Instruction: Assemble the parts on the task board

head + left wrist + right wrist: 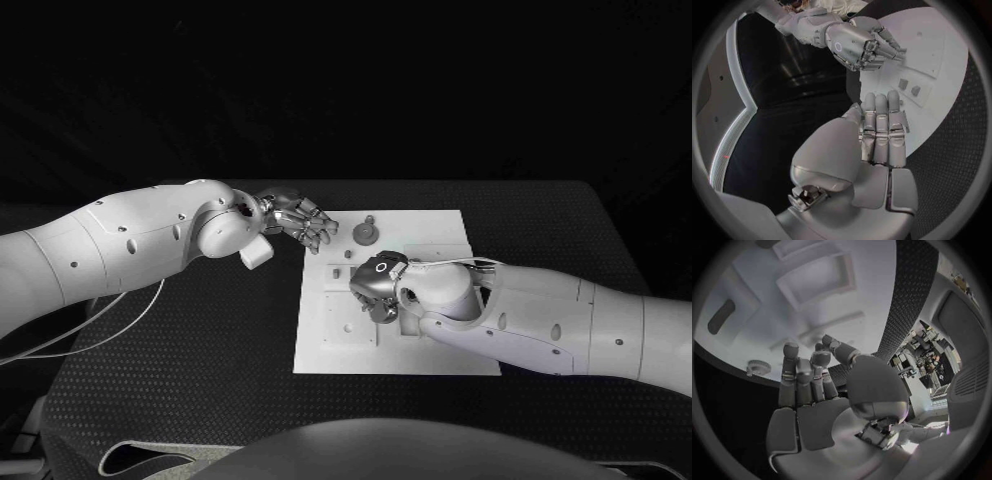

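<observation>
We see the white board lying in the middle of the black desk, its far edge nearer the desk's far edge than its near edge is to the desk's near edge.

The left robot hand hangs over the desk just off the board's far left corner, fingertips reaching toward that corner. In the left wrist view its fingers lie straight and side by side, with nothing between them and the thumb; it holds nothing.

The right robot hand sits over the middle of the board, toward its left half, knuckles up and fingers curled. From the left wrist view its fingers are bent, the tips seen against the white plate. In the right wrist view its fingers are partly curled and loosely together, and we can see no part in them; whether the tips touch the board we cannot tell.

One grey part lies near the board's far edge, about midway along it, well apart from the right robot hand. A small toothed round part lies at the board's edge.

Shallow recesses mark the board's left half, beside the right robot hand.
</observation>
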Available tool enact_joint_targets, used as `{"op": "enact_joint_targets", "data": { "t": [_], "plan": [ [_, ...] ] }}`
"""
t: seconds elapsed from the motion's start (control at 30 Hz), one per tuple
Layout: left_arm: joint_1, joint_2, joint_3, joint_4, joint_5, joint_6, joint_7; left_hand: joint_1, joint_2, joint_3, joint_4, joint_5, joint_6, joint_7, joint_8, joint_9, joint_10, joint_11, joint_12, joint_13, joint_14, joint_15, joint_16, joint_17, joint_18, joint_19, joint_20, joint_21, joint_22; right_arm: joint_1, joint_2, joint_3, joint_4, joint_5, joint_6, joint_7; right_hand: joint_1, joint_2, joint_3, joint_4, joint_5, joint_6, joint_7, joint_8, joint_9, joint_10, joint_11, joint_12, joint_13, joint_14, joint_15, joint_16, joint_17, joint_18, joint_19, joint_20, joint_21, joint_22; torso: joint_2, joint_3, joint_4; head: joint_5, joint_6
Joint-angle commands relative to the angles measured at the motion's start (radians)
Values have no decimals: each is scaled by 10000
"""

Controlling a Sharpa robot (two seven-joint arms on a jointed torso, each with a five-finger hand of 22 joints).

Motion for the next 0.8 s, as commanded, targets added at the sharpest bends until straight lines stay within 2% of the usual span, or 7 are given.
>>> {"op": "enact_joint_targets", "data": {
  "t": [0.03, 0.8],
  "plan": [
    [13, 19, 9, 28, 26, 149, 68, 14, -101, 13, 72, -1, -27, 24, -62, -5, 15, 76, -28, 13, -53, -5, -10, -16, 157, -15, 45, -49, 11, -6, 17, -1, 27, -113, 126, 0, 6, -27, 43, 10, 64, 997, -444, -48, -9, -1403, -664, 24, -15, 18, -346, -53, -11, 135, 49, 37, -22, 160, -1, 0, -4, 0, -1],
    [13, 20, 9, 31, 22, 166, 69, 38, -106, 10, 87, -1, -29, 24, -62, -3, 14, 77, -32, 15, -56, -4, -9, -16, 159, -18, 47, -48, 13, -6, 21, -1, 32, -102, 319, 19, 9, -22, 43, 10, 63, 1006, -448, -48, -8, -1396, -668, 32, -23, 26, -346, -53, -10, 135, 56, 36, -24, 162, 0, -1, 0, -14, -22]
  ]
}}
